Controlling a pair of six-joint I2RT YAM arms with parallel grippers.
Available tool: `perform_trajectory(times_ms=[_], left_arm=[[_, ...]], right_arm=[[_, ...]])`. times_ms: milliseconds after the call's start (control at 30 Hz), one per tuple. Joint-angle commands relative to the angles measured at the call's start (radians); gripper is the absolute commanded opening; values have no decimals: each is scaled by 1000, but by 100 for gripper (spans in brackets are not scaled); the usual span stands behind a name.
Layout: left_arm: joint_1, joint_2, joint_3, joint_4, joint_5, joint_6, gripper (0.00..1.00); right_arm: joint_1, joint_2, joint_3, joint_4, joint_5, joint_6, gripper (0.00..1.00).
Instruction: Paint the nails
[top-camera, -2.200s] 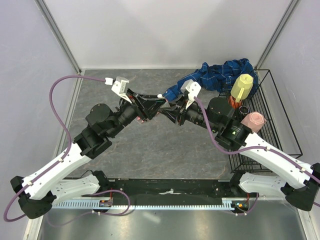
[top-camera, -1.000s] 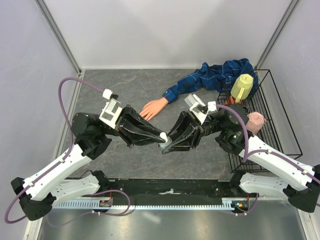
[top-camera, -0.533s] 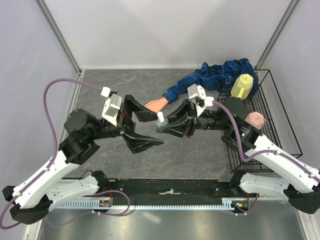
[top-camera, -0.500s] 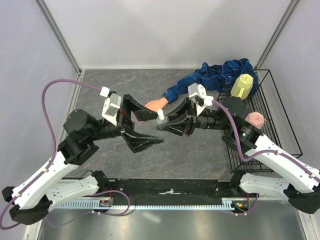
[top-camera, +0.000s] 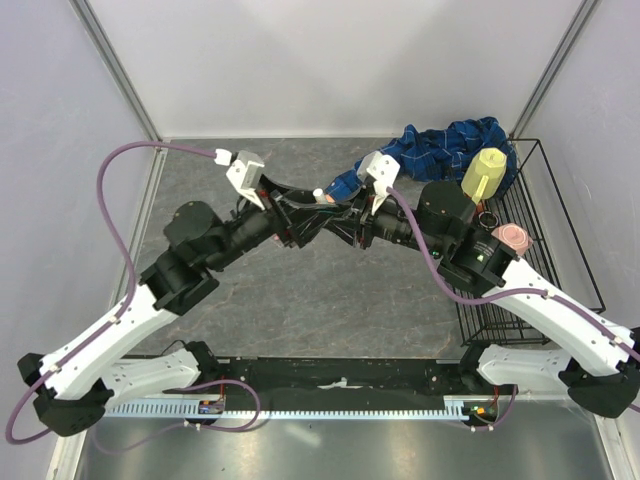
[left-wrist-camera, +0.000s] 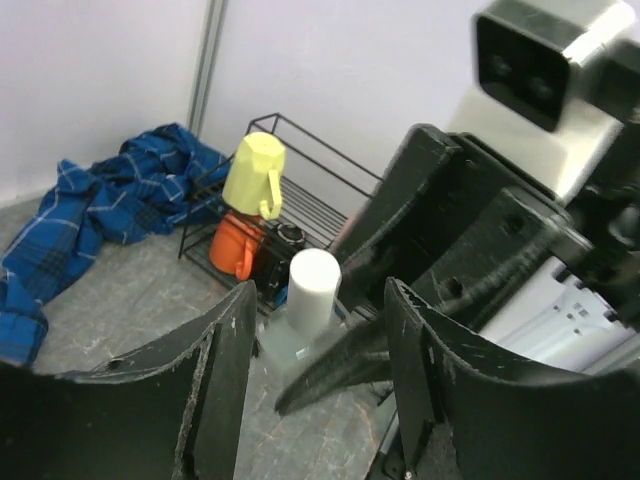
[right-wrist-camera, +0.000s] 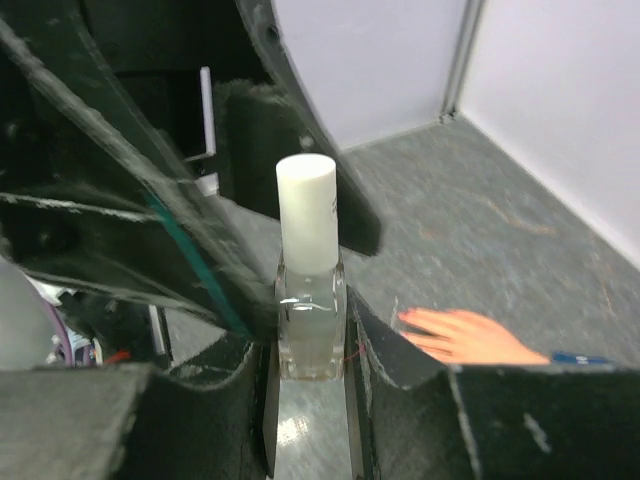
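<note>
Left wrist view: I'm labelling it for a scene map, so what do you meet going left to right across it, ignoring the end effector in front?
Blue plaid shirt → yellow jug → white-capped bottle → camera on the other arm.

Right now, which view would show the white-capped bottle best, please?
Right wrist: the bottle stands whole and sharp, close up. Left wrist shows the bottle with a blurred base; the top view, only its cap.
</note>
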Motion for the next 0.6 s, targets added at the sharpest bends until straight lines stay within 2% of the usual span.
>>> perform_trajectory(times_ms=[0,333,400,567], left_arm=[[-3,25,28,98,-43,-40,59],[-3,2,-4,119,-101,-63,55],[-3,1,-2,115,-99,-64,45],[-3,31,16,90,-46,-72,39]], right_arm=[[8,-6,38,11,65,-23,0],[11,-18,25,12,70,-21,0],[11,-21,27,15,67,-21,0],[11,-24,30,29,56,-15,0]])
